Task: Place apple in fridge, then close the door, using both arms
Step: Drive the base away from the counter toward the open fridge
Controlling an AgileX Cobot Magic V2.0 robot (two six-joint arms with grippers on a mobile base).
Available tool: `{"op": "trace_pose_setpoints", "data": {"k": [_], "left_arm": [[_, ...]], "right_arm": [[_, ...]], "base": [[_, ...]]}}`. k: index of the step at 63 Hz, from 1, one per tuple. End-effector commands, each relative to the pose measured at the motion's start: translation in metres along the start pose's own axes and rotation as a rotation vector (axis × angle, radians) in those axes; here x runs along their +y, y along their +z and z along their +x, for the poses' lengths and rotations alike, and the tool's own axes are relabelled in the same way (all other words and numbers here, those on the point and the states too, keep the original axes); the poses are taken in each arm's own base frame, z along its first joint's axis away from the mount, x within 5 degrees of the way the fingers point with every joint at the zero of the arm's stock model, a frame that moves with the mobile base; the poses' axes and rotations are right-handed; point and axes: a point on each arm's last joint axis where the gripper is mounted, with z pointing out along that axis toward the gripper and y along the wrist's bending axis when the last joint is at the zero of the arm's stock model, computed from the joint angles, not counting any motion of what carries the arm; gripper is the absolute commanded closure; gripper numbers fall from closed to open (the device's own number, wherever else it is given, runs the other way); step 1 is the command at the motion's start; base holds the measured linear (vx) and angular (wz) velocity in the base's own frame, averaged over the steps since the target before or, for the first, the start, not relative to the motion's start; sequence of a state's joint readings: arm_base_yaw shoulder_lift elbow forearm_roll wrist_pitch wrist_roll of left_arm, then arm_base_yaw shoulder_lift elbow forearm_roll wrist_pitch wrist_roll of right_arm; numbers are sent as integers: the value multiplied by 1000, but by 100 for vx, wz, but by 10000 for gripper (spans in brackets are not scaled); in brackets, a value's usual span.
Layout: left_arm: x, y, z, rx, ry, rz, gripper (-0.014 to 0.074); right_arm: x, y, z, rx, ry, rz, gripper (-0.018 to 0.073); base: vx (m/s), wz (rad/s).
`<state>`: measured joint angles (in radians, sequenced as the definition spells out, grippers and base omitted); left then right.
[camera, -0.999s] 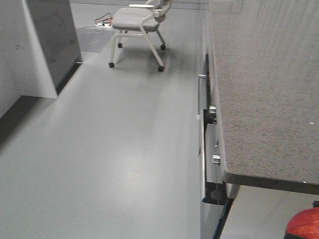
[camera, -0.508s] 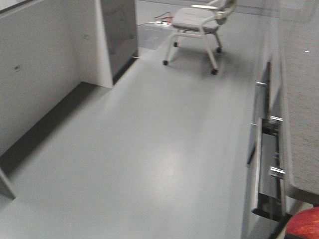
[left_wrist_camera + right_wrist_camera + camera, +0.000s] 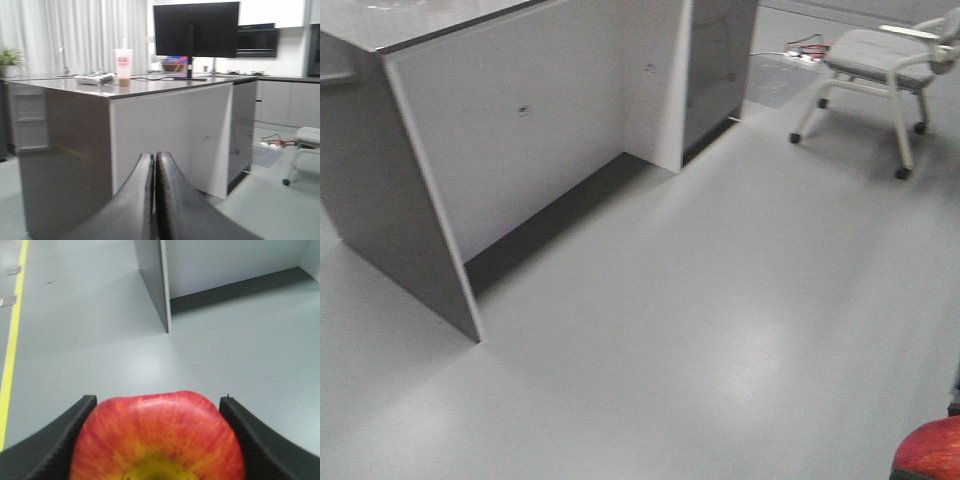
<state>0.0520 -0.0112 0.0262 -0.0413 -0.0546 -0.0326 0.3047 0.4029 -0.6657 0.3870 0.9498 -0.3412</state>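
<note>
Chair (image 3: 880, 60) has slid to upper right as the view swings; fridge unseen. Right gripper (image 3: 157, 407) pinches the apple (image 3: 157, 440); left gripper (image 3: 155, 159) pressed together.

Red, yellow-streaked apple (image 3: 157, 435) snug within the right claw (image 3: 157, 401)
</note>
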Motion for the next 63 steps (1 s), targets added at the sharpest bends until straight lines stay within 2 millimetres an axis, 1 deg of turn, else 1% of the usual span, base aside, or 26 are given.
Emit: {"op": "trace_pose_setpoints", "data": {"k": [1, 34, 63], "left_arm": [[0, -1, 2, -62, -16, 3, 603], [0, -1, 2, -62, -16, 3, 603], [0, -1, 2, -62, -16, 3, 603]], "right_arm": [[-1, -4, -13, -94, 0, 15, 172], [-1, -4, -13, -94, 1, 15, 172], [-1, -4, -13, -94, 1, 15, 172]], "base": [[-2, 49], [-1, 45], [2, 33]]}}
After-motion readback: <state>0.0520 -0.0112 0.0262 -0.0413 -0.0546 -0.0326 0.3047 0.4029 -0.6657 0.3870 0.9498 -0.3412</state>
